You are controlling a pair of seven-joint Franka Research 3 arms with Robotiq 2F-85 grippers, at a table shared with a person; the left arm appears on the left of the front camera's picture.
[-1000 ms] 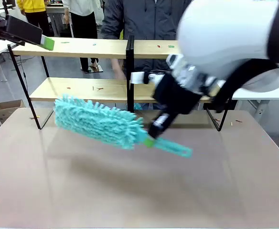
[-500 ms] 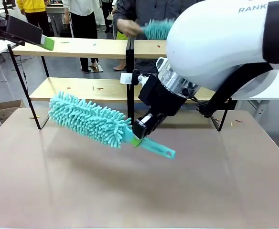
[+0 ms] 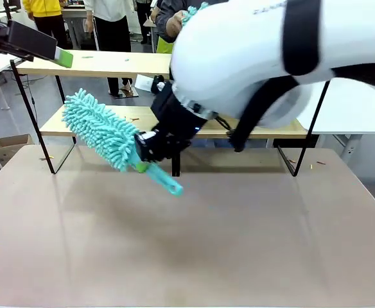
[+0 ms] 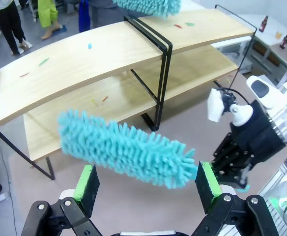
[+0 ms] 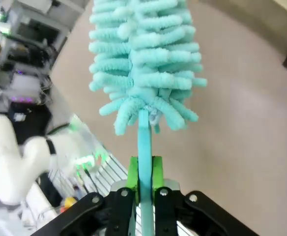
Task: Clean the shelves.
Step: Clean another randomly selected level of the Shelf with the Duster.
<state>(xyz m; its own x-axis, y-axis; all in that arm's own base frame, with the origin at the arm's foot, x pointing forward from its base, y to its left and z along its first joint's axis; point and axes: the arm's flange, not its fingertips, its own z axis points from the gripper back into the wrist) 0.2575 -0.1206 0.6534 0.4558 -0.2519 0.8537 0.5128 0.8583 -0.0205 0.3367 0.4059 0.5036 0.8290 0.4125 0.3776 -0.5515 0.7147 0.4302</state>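
Before the shelves [image 3: 110, 64], right end effector [image 3: 142, 160] clamps a teal duster [image 3: 101, 131]; left end effector [image 4: 147, 181] gapes open.

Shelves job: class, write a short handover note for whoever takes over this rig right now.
Right gripper: shut on the teal duster handle, head in front of the left half of the shelves' lower board.
Left gripper: open, empty, held up in front of the shelves.
Small coloured scraps lie on both boards.
A person's hand holds a second duster over the top board.
Done: duster picked up. Left: sweep both boards.
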